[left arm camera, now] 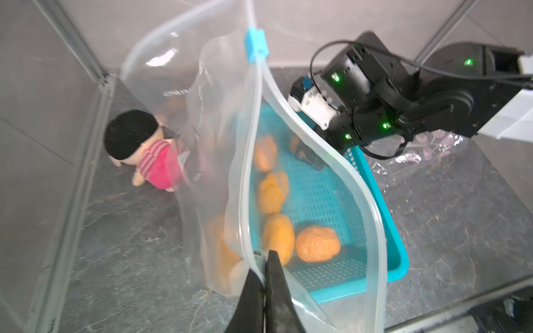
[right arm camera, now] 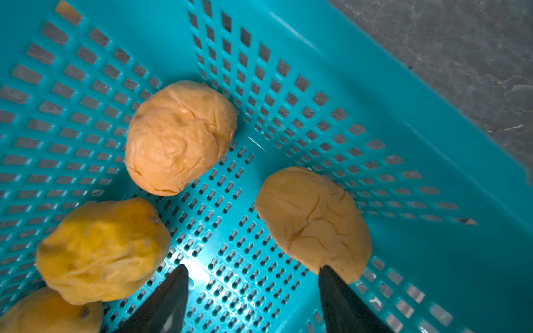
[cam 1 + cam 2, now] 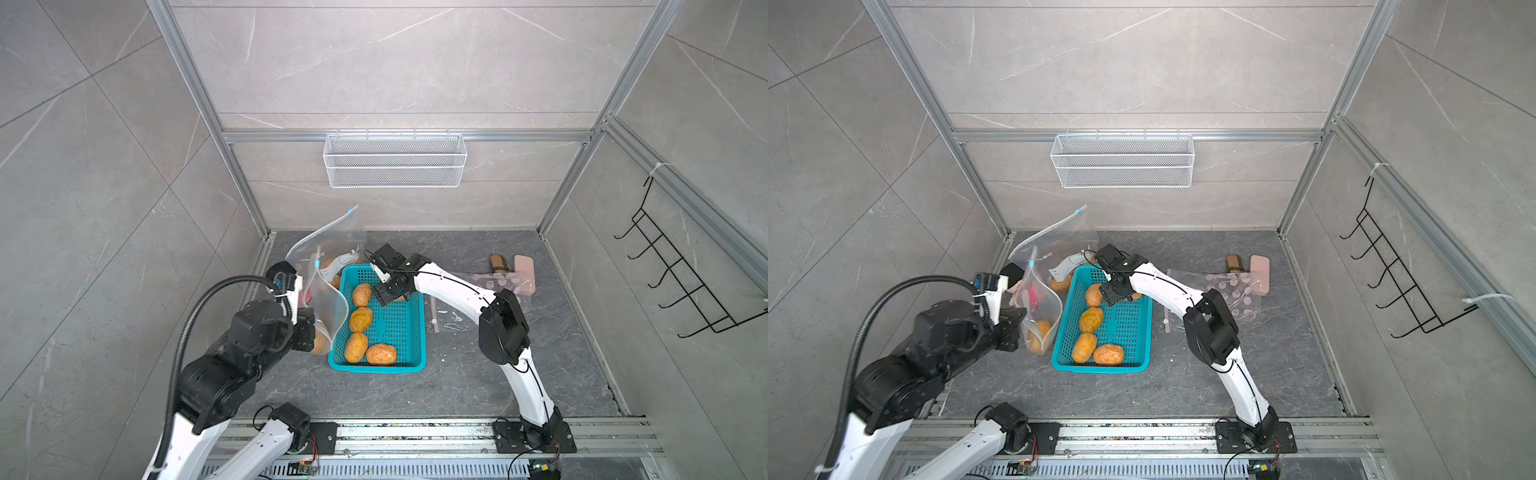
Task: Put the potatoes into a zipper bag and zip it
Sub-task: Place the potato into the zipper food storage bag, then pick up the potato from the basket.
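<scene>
Several orange-tan potatoes (image 3: 360,319) lie in a teal basket (image 3: 376,368), along its left side in both top views. Left of the basket hangs a clear zipper bag (image 3: 1040,303) with its mouth spread and a blue slider (image 1: 255,43) at the far end. One potato (image 3: 1038,332) sits at its bottom. My left gripper (image 1: 264,255) is shut on the bag's near rim. My right gripper (image 2: 252,268) is open, low inside the basket's far end. One finger is above a potato (image 2: 314,222), and another potato (image 2: 178,135) lies further ahead.
A second clear bag (image 3: 328,241) stands behind the held one. A pink plush doll (image 1: 144,150) lies by the left wall. A spotted clear pouch (image 3: 503,286), a brown jar (image 3: 496,262) and a pink block (image 3: 523,266) sit at the right. A wire basket (image 3: 395,160) hangs on the back wall.
</scene>
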Motion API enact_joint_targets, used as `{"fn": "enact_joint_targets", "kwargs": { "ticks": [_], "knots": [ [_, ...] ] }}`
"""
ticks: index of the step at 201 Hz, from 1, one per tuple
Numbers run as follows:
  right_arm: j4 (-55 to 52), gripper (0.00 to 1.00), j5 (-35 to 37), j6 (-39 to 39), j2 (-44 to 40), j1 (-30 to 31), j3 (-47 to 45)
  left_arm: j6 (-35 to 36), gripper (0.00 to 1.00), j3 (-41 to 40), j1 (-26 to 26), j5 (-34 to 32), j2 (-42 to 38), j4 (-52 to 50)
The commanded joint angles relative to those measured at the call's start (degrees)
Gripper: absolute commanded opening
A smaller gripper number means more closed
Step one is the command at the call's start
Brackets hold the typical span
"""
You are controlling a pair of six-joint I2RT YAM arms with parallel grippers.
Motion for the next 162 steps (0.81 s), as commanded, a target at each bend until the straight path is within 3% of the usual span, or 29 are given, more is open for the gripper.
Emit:
{"fn": "enact_joint_targets", "kwargs": {
  "ticks": [1,60,121,162],
  "knots": [
    [1.9,0.72,-1.2,-0.9,-4.5,0.0,-1.2,-0.4,0.00,1.5,0.0,-4.6,-2.0,-6.5],
    [3.3,0.72,-4.2,-1.0,-6.7,0.0,-2.6,2.2,0.00,-0.9,0.0,-0.7,-0.1,-3.4],
    [3.2,0.72,-1.4,-1.6,-5.6,-0.1,-1.8,8.1,0.00,-2.9,0.0,14.4,17.5,9.7],
    [3.5,0.73,0.0,-2.0,-6.3,-0.7,-3.1,9.8,0.00,-1.7,0.0,19.9,29.1,7.8]
  ]
}}
